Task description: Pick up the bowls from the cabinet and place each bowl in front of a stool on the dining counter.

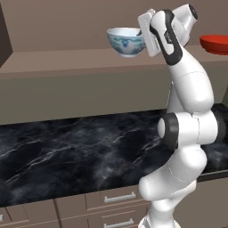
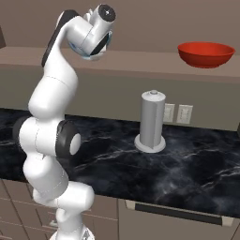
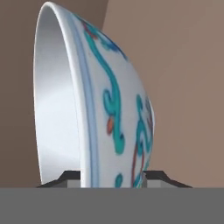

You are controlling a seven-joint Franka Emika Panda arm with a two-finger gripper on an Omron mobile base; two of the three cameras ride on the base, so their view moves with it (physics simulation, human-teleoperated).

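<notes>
White patterned bowl [image 3: 109, 113] sits between the pincer [image 3: 113, 177] fingers, which clamp its rim; red bowl [image 1: 215, 43] well apart on cabinet ledge [image 1: 67, 60].

A paper towel roll [image 2: 153, 121] stands upright in its round holder on the black counter [image 2: 187, 164], just in front of two wall outlets [image 2: 177, 113]. Below the counter's front edge sit drawers [image 1: 116, 197] with metal handles.
</notes>
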